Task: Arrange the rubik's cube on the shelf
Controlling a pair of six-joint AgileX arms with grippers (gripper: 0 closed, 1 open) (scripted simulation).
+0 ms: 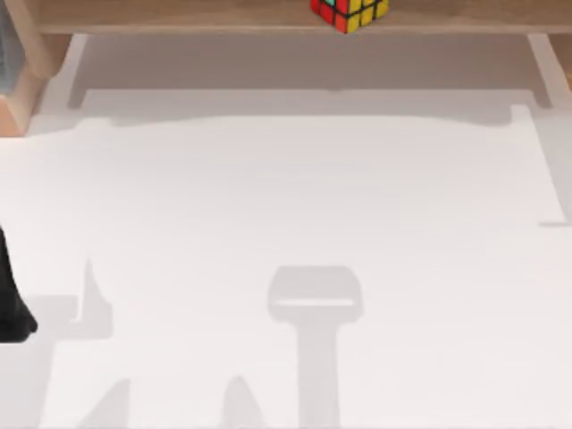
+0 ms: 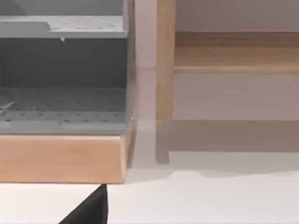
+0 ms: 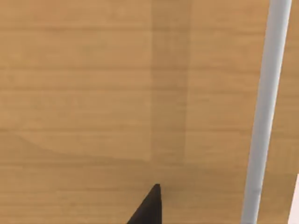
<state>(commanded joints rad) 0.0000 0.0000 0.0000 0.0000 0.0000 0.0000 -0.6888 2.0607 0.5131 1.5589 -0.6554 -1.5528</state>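
White table (image 1: 295,197) lies open; rubik's cube (image 1: 349,12) overhangs shelf (image 1: 179,16) edge.

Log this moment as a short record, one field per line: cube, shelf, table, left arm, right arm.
cube: rubik's cube sits on the shelf board, at the top view's upper edge, right of centre
shelf: light-brown wooden shelf spans the far side of the table; side support stands upright
table: white table, with shadows cast on it
left arm: dark part at the table's left edge, away from the cube
right arm: wrist camera faces a light-brown wooden surface; a dark tip shows
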